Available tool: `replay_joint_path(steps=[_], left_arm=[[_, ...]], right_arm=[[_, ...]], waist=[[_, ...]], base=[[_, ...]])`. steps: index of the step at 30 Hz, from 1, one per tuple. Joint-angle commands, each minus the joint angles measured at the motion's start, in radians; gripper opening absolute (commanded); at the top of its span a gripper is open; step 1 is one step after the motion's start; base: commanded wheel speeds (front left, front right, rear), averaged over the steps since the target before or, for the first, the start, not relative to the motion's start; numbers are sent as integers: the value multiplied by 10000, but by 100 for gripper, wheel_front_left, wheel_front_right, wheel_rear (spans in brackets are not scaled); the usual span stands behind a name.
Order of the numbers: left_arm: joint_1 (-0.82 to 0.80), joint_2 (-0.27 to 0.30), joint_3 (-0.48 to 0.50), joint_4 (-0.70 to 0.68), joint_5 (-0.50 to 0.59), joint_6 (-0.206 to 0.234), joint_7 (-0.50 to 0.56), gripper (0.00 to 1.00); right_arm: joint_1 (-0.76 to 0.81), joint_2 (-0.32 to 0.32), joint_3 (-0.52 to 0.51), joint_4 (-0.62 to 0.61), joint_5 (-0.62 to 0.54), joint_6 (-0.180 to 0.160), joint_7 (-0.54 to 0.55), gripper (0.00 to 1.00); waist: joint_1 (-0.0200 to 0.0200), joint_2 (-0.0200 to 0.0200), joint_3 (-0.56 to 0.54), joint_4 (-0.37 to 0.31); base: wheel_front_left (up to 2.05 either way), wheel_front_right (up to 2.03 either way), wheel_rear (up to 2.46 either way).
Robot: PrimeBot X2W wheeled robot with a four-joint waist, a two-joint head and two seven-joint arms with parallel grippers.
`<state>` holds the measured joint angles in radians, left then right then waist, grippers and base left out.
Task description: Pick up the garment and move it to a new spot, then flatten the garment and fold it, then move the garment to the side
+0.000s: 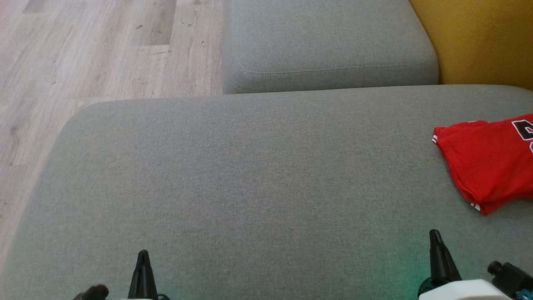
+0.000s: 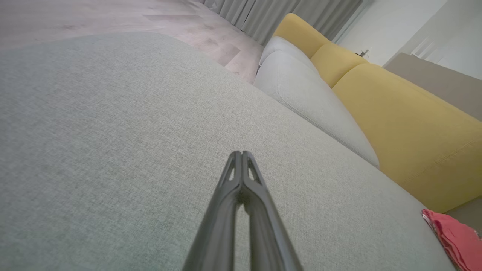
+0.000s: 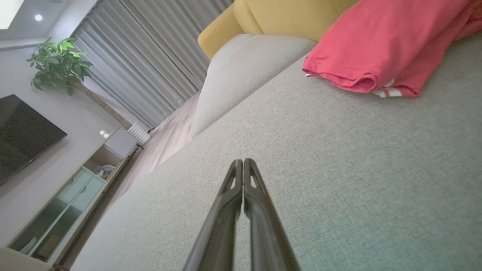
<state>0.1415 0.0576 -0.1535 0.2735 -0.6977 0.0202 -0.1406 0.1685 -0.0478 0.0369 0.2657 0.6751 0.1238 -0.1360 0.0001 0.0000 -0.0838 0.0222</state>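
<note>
Head view: a broad grey seat cushion [image 1: 250,187] takes up most of the frame, and nothing lies on its middle or left part. The red garment [image 1: 487,162] lies folded on the cushion's far right. The frame edge cuts it off, so only part of its dark lettering shows. A second cushion [image 1: 329,41] butts against the far edge, with the yellow backrest [image 1: 479,37] to its right. Wooden floor [image 1: 83,50] runs along the cushion's rounded left edge. The left end effector [image 1: 143,253] rises at the lower left, and the right end effector [image 1: 434,232] at the lower right. Each shows as a single dark point, closed and holding nothing. The right one is near the garment's nearest corner but apart from it.

Left wrist view: the fingers [image 2: 226,210] are pressed together at the tips over bare grey fabric. A sliver of the garment sits at the lower right corner, well apart and mostly out of frame. The backrest runs along the right side, and curtains [image 2: 278,15] hang beyond the floor.

Right wrist view: the fingers [image 3: 260,218] meet at the tips, with bare cushion between them and the garment. The garment's rolled fold and white-striped trim are at the upper right, and its far side is cut off. A plant [image 3: 56,62], a dark screen [image 3: 22,131] and a low cabinet [image 3: 75,188] stand across the room.
</note>
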Motion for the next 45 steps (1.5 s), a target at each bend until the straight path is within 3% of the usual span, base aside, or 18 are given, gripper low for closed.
replay_joint_path(steps=[1, 45], left_arm=[[-590, 119, 320, -310, -283, -88, 59, 0], [-1634, 142, 1449, -305, -5346, -879, 1295, 0]], right_arm=[[-659, -184, -3, -308, 318, 28, 49, 0], [-1814, -230, -653, -264, 5493, 51, 1259, 0]], waist=[[-1, 0, 15, -4], [-1, 0, 491, -126]], base=[[0, 0, 0], [0, 0, 0]])
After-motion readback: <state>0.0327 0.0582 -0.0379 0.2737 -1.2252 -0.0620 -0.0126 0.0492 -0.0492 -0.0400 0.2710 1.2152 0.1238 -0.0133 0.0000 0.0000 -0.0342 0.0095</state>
